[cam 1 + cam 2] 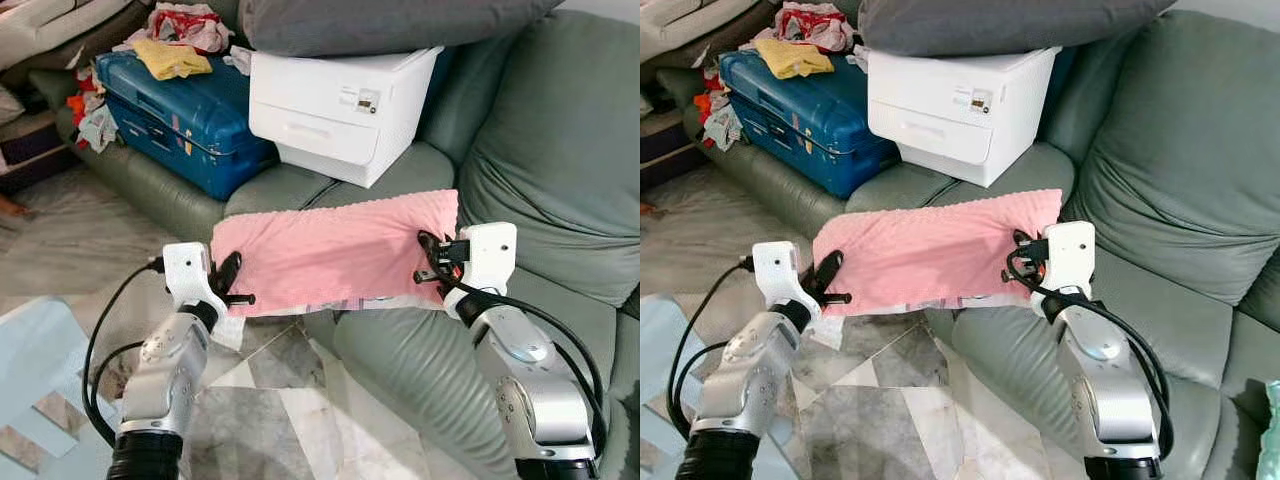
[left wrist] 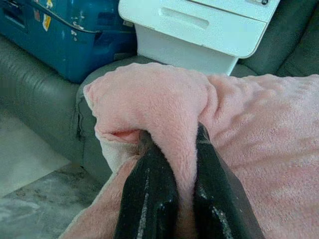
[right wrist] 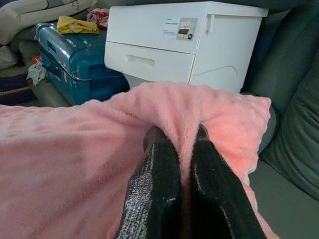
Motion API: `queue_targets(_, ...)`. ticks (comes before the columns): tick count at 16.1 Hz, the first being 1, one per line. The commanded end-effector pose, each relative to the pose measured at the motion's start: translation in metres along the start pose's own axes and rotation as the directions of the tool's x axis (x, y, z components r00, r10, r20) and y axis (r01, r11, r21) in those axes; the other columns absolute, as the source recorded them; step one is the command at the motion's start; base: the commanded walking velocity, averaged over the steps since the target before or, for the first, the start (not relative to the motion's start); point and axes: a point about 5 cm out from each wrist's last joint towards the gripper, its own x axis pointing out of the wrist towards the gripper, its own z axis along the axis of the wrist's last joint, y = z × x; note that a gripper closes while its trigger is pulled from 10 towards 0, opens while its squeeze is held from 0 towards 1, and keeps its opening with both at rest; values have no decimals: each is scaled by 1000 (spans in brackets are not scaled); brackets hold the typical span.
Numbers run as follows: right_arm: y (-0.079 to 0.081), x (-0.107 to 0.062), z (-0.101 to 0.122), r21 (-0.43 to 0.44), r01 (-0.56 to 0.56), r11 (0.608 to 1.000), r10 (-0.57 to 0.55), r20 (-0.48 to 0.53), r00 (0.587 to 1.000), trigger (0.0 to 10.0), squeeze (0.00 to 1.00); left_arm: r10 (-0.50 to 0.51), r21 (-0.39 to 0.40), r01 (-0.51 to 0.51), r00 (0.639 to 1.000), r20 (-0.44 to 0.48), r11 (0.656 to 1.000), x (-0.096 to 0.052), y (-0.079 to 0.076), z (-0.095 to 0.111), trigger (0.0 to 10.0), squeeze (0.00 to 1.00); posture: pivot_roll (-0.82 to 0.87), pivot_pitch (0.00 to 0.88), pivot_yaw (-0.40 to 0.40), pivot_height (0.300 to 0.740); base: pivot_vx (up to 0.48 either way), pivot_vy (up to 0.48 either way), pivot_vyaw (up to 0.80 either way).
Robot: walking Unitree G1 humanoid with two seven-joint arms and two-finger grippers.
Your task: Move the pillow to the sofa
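pillow (image 1: 335,252), pink and fleecy, hangs stretched between our two grippers above the front edge of the grey-green sofa (image 1: 560,180). our left gripper (image 2: 172,186) is clamped on a fold at one end, our right gripper (image 3: 182,174) pinches the other. on the sofa sit a white storage box and a blue suitcase (image 1: 185,115) with clothes heaped on top. marble floor (image 1: 270,400) lies below.

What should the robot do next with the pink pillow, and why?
Probably carry it forward and lower it onto the sofa seat. Both the left pincer and right pincer pinch the pink pillow by its ends, holding it above the seat's front edge.
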Motion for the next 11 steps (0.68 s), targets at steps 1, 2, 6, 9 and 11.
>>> queue_targets(1, -3, 0, 7, 0, 13, 1000, -13, 24, 1000, 10000, 0, 15, 6, -15, 1000, 7, 1000, 1, 3, 4, 10000, 0, -185, 0, 17, 740, 0, 0, -800)
queue_targets(2, -3, -1, 7, 1, 15, 1000, -15, 24, 1000, 10000, 0, 13, 3, -13, 1000, 4, 1000, 1, 3, 3, 10000, 0, -185, 0, 18, 740, 0, 0, -800)
queue_targets(6, -3, -1, 6, 1, 15, 1000, -15, 19, 1000, 10000, 0, -41, -18, 40, 999, -16, 999, -2, -6, -4, 10000, 0, -186, 0, 17, 740, 0, 0, -800)
queue_targets(9, -3, -1, 6, 0, 14, 1000, -14, 18, 1000, 10000, 0, -59, -28, 59, 998, -21, 998, -3, -8, -5, 10000, 0, -187, 0, 17, 740, 84, 0, -800)
queue_targets(11, -3, -1, 6, 0, 13, 1000, -13, 19, 1000, 10000, 0, -69, -27, 68, 997, -24, 997, -3, -9, -5, 10000, 0, -187, 0, 18, 740, 255, 0, -800)
